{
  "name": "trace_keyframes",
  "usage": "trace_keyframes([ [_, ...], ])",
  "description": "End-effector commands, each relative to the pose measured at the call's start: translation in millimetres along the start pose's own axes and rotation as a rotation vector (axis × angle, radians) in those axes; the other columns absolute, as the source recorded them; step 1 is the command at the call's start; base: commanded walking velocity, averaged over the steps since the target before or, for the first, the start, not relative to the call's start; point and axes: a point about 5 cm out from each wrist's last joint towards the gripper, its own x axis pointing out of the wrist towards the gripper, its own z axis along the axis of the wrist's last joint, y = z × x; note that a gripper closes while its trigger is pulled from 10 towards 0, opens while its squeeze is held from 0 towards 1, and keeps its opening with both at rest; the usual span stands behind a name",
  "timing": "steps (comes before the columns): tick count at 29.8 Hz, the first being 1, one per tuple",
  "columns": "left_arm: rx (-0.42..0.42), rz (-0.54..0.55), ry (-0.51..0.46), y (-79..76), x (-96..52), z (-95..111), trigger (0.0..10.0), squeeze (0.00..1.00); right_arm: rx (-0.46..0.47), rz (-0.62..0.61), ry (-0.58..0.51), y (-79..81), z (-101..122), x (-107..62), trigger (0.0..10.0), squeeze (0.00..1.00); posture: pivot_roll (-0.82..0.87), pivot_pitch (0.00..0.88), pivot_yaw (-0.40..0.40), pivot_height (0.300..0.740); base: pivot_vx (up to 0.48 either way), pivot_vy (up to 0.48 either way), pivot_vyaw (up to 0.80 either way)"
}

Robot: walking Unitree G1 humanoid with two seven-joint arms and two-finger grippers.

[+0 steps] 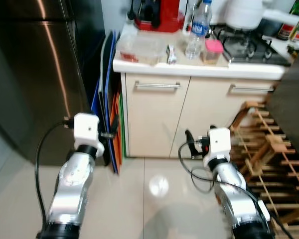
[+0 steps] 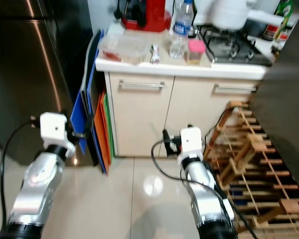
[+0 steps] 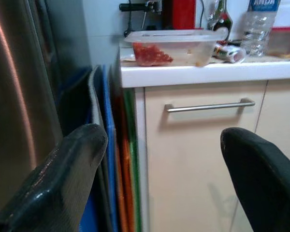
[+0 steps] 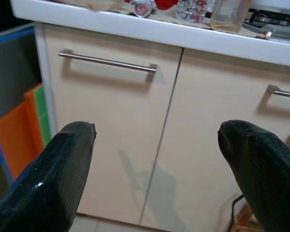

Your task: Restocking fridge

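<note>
Both grippers empty, fingers spread wide, arms raised in front of the body: left gripper [image 3: 159,179] low at 8 o'clock in the head views, right gripper [image 4: 159,169] at 5 o'clock, both pointed at the cabinet [image 1: 157,117] ahead, likely a ready pose for approach, nothing grasped yet. Floor tiles [image 1: 159,194] between the arms. Wooden rack [image 1: 269,164] leans at 3 to 4 o'clock, close to the right arm, a snag risk. Colored boards [image 1: 114,124], blue, orange and green, stand wedged upright in the gap between cabinet and fridge [image 1: 35,74]; fridge fills 9 to 11 o'clock, door shut. Counter [image 1: 199,64] at 12 o'clock holds the likely stock: clear food box [image 1: 139,49] with red contents, water bottle [image 1: 196,30], small pink-lidded jar [image 1: 213,51], all well apart from both grippers. Stove [image 1: 249,47] at 1 o'clock.
</note>
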Motion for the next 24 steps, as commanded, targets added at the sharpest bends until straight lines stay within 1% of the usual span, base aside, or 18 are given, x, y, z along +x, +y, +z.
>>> trace_keyframes([
  [1, 0.034, -0.010, 0.008, 2.6, 0.8, 1.3, 10.0, 0.00, 0.005, 0.020, -0.016, 7.0, 3.5, 4.2, 10.0, 0.00, 0.02, 0.000, 0.001, 0.731, 0.446, 0.000, 0.00],
  [5, 0.052, -0.019, 0.011, 2.3, 2.3, 2.1, 10.0, 0.00, 0.005, 0.027, -0.018, 9.2, 3.2, 3.6, 10.0, 0.00, 0.02, 0.000, 0.001, 0.731, 0.463, 0.000, 0.00],
  [9, 0.052, -0.022, 0.007, 2.1, 3.9, 3.1, 10.0, 0.00, 0.006, 0.032, -0.016, 10.1, 2.3, 2.9, 10.0, 0.00, 0.02, 0.000, 0.002, 0.731, 0.480, 0.000, 0.00],
  [19, 0.082, -0.050, 0.011, -1.4, 3.0, 2.4, 10.0, 0.00, 0.006, 0.038, -0.020, 11.9, 2.1, 2.9, 10.0, 0.00, 0.03, 0.000, 0.000, 0.731, 0.471, 0.000, 0.00],
  [24, 0.078, -0.070, 0.004, -4.2, 2.4, 3.1, 10.0, 0.00, 0.006, 0.041, -0.021, 12.8, 2.1, 3.2, 10.0, 0.00, 0.03, 0.000, 0.001, 0.731, 0.439, 0.000, 0.00],
])
